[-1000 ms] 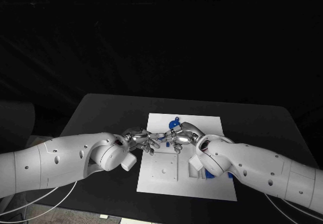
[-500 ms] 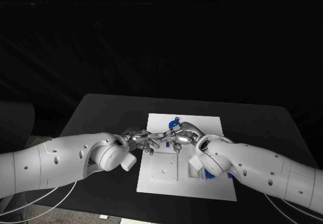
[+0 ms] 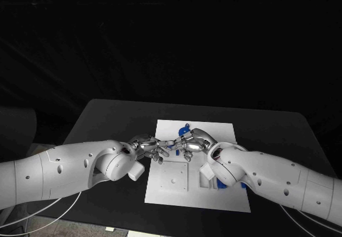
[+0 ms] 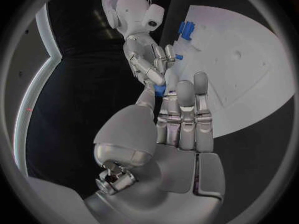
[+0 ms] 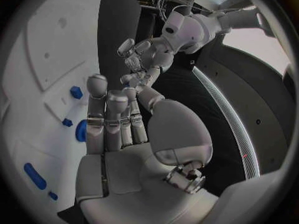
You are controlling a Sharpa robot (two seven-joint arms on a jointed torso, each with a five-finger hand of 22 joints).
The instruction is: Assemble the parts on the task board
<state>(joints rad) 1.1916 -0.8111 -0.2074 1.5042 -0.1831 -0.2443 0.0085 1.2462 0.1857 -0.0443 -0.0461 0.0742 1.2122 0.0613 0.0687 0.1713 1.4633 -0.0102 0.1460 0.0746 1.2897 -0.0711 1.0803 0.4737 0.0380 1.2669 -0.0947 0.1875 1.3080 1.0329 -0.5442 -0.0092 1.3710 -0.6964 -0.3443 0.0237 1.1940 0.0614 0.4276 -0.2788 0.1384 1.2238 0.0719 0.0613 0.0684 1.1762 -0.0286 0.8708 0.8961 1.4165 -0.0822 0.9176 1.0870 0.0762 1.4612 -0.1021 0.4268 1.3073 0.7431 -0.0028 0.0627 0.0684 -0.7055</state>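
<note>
Here the two hands meet fingertip to fingertip above the middle of the task board [image 3: 214,197], a white plate whose long axis runs away from the robot across the black bench [image 3: 106,118]. The left hand [image 3: 148,146] reaches in over the board's left edge, the right hand [image 3: 192,143] over its centre. In the left wrist view a small blue part [image 4: 160,90] sits pinched between the left hand's thumb and fingers [image 4: 186,99], and the right hand's fingertips [image 4: 152,74] come down onto that same piece. Whether the right hand also grips it or merely touches it, I cannot tell; its fingers are curled close around the spot. The part is too small and too covered to give its long axis or which way it points.

On the board beyond the hands, a blue part [image 3: 184,131] lies near the far edge. Another blue part [image 3: 222,184] lies on the board under the right forearm, partly hidden. In the right wrist view, several blue pieces [image 5: 76,92] lie scattered on the board beside the right hand's fingers, one an elongated oval [image 5: 34,176].
</note>
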